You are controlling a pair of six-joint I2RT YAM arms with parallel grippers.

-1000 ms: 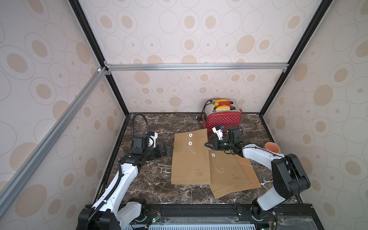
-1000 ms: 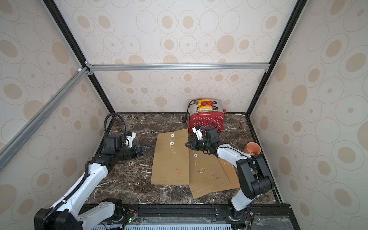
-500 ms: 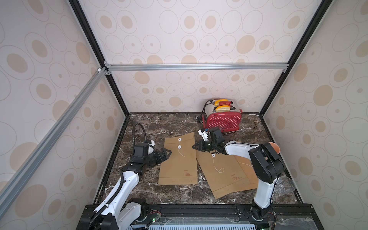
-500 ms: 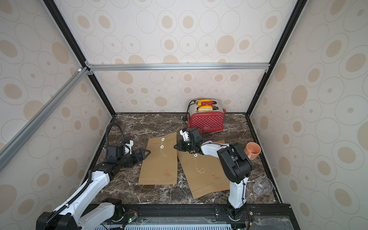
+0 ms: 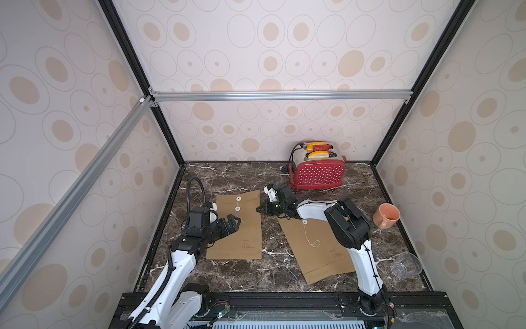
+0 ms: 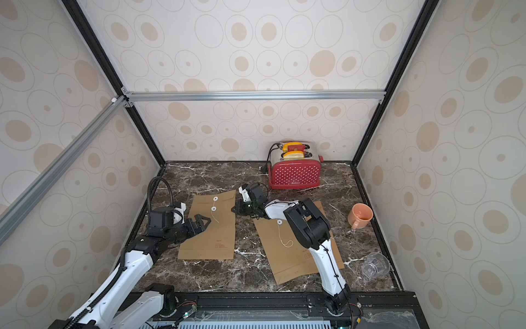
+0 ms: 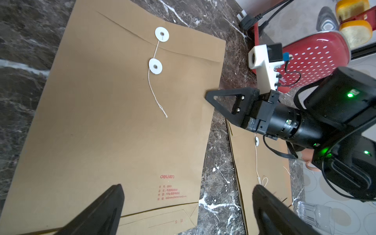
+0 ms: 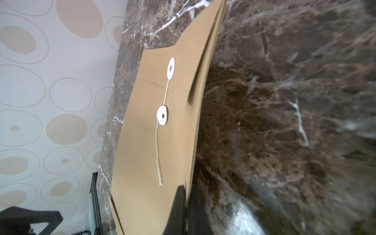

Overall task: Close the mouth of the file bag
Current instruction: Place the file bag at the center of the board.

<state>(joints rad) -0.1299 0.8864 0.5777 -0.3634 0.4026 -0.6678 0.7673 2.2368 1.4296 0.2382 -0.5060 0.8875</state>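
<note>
File bag (image 7: 101, 122): red brand print reads "deli". Smaller red lines beneath it are mostly unreadable. White mark on toaster (image 7: 311, 59) illegible.

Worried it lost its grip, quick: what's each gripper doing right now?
Left gripper: open, holding nothing, over the file bag.
Right gripper: shut on that file bag's edge.

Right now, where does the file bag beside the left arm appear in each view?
In a top view: the file bag lies left of centre.
In a top view: the file bag lies left of centre too.
Left wrist: it fills the middle.
Right wrist: it runs top to bottom near the middle.
Shared landmark: the white disc on its flap.
</note>
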